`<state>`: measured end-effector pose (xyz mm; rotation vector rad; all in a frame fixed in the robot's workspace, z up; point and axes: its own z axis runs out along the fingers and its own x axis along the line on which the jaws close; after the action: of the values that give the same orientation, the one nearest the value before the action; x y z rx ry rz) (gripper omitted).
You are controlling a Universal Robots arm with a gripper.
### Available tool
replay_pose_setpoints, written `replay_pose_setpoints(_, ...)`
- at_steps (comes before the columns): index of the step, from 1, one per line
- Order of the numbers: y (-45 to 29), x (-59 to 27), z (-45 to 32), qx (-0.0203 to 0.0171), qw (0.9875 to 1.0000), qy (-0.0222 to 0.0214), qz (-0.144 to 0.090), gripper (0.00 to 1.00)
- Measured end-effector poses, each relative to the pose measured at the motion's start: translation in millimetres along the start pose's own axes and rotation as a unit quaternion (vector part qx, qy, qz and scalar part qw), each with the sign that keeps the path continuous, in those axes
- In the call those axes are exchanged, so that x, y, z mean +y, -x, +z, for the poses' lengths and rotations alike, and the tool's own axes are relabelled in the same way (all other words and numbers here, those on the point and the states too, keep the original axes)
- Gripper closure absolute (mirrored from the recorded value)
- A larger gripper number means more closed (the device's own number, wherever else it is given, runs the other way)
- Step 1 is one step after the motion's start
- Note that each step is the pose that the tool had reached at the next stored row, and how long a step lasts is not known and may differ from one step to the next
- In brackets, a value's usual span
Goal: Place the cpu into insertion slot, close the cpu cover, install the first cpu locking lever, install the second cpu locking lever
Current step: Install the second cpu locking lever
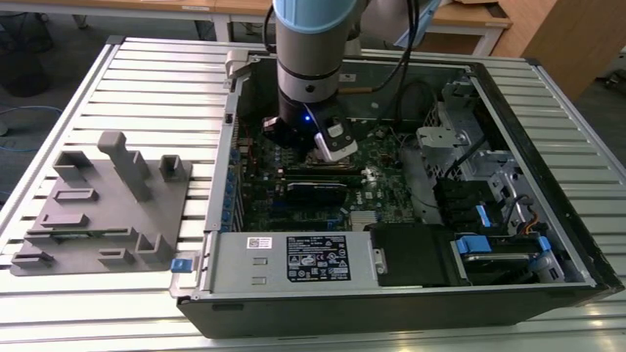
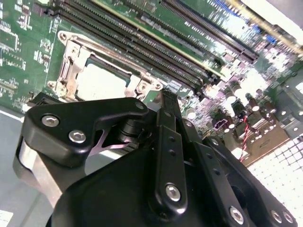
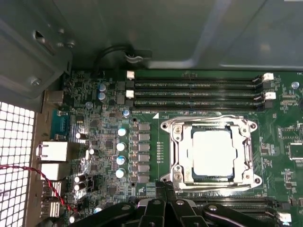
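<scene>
Robot arm reaches down into an open computer case (image 1: 411,293) in the exterior view, its gripper (image 1: 311,150) low over the motherboard (image 1: 293,213).

Second wrist view: black gripper fingers (image 2: 163,142) look pressed together, holding nothing. Just beyond their tips, the cpu (image 2: 102,80) lies flat in the insertion slot (image 2: 71,71).

First wrist view: the cpu cover (image 3: 211,155) lies closed flat around the square cpu (image 3: 212,152), memory slots (image 3: 194,93) running parallel beyond it.

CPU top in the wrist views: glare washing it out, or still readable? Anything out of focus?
In the first wrist view the cpu is blown out to near-white, but the cpu cover edges stay crisp. In the second wrist view it glares too, the gripper linkage up close looks sharp, and the board's far corner is overexposed.
</scene>
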<state>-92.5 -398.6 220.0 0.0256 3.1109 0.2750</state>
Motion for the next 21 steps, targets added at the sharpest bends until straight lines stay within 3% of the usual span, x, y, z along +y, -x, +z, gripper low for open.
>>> replay_pose_setpoints(1, 0.1, 0.4, 0.1, -0.0001, 1.0000, -0.0056, 0.000, 0.89)
replay_pose_setpoints(3, 0.2, 1.5, 0.3, -0.0002, 1.0000, -0.0096, 0.000, 0.89)
replay_pose_setpoints(7, 5.4, 3.4, 0.8, -0.0002, 1.0000, -0.0097, 0.000, 0.89)
replay_pose_setpoints(16, 30.5, 6.0, 2.3, -0.0002, 1.0000, -0.0098, 0.000, 0.89)
replay_pose_setpoints(21, 40.4, 14.5, 4.3, -0.0002, 0.9999, -0.0124, 0.000, 0.89)
